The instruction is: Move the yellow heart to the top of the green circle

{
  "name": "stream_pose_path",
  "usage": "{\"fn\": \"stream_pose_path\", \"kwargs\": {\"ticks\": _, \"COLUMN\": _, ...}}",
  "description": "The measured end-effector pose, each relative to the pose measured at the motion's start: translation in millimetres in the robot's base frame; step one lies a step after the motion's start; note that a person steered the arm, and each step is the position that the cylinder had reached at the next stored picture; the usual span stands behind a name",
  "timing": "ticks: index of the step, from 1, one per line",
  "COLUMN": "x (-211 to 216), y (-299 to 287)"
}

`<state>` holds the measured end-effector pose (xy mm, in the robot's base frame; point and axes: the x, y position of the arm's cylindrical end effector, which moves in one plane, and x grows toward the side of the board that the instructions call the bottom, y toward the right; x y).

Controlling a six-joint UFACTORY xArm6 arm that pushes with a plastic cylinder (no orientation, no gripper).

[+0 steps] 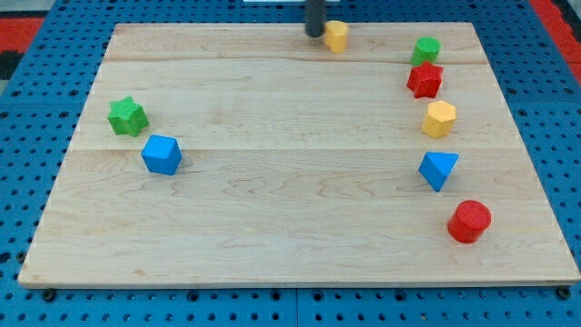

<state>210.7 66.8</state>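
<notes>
The yellow heart [337, 36] lies at the top edge of the wooden board, near the middle. My tip [314, 34] stands right beside it on its left, touching or nearly touching it. The green circle [426, 49] lies at the view's upper right, about a hundred pixels to the right of the heart and slightly lower. A red star [425, 80] sits directly below the green circle, touching it.
A yellow hexagon [439, 119], a blue triangle [438, 169] and a red circle [469, 222] run down the right side. A green star [127, 116] and a blue cube [162, 154] lie at the left. The board [290, 218] rests on blue pegboard.
</notes>
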Motion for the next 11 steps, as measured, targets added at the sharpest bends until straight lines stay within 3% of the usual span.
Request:
{"fn": "stream_pose_path", "kwargs": {"ticks": 1, "x": 2.1, "y": 26.0}}
{"fn": "stream_pose_path", "kwargs": {"ticks": 3, "x": 25.6, "y": -1.9}}
{"fn": "stream_pose_path", "kwargs": {"ticks": 4, "x": 43.0, "y": 39.8}}
{"fn": "stream_pose_path", "kwargs": {"ticks": 6, "x": 11.0, "y": 40.8}}
{"fn": "stream_pose_path", "kwargs": {"ticks": 7, "x": -6.4, "y": 89.1}}
{"fn": "stream_pose_path", "kwargs": {"ticks": 8, "x": -7.3, "y": 92.1}}
{"fn": "stream_pose_path", "kwargs": {"ticks": 9, "x": -5.3, "y": 38.1}}
{"fn": "stream_pose_path", "kwargs": {"ticks": 10, "x": 17.5, "y": 34.9}}
{"fn": "stream_pose_path", "kwargs": {"ticks": 11, "x": 24.6, "y": 73.5}}
